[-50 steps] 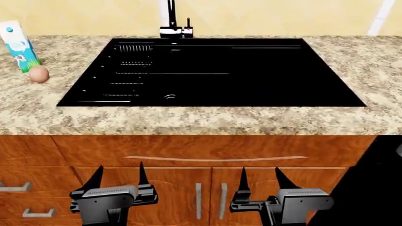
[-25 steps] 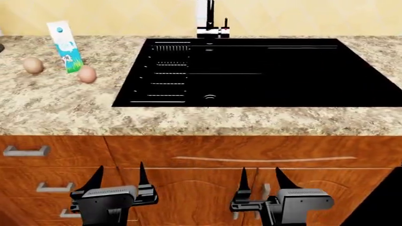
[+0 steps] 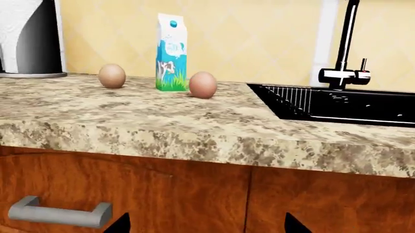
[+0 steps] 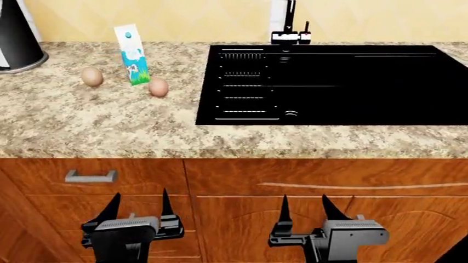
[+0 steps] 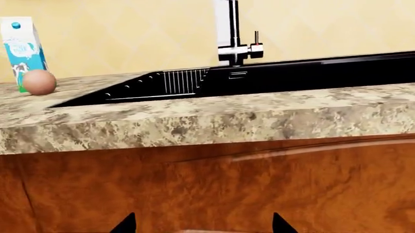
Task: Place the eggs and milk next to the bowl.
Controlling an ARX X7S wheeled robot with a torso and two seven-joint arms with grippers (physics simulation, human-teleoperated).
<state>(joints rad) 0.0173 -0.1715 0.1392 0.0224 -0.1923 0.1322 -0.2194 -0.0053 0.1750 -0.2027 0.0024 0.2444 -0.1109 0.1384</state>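
The milk [image 4: 132,54] stands upright on the granite counter, left of the sink, with one egg [image 4: 92,76] on its left and another egg [image 4: 158,86] on its right. The left wrist view shows the milk [image 3: 172,52] with both eggs [image 3: 112,75] [image 3: 203,85]. In the right wrist view I see the milk [image 5: 22,50] and one egg [image 5: 40,81]. The bowl is out of view. My left gripper [image 4: 137,204] and right gripper [image 4: 306,208] hang open and empty in front of the cabinet doors, below counter height.
A black sink [image 4: 329,82] with a faucet [image 4: 289,24] fills the counter's right part. A dark cylinder [image 4: 18,38] with a paper roll stands at the back left. Wooden drawers with a handle [image 4: 91,176] sit under the counter edge.
The whole view has shifted left: milk, eggs and sink slid rightward in the head view, and the dark cylinder came into view. Both grippers hold the same open pose.
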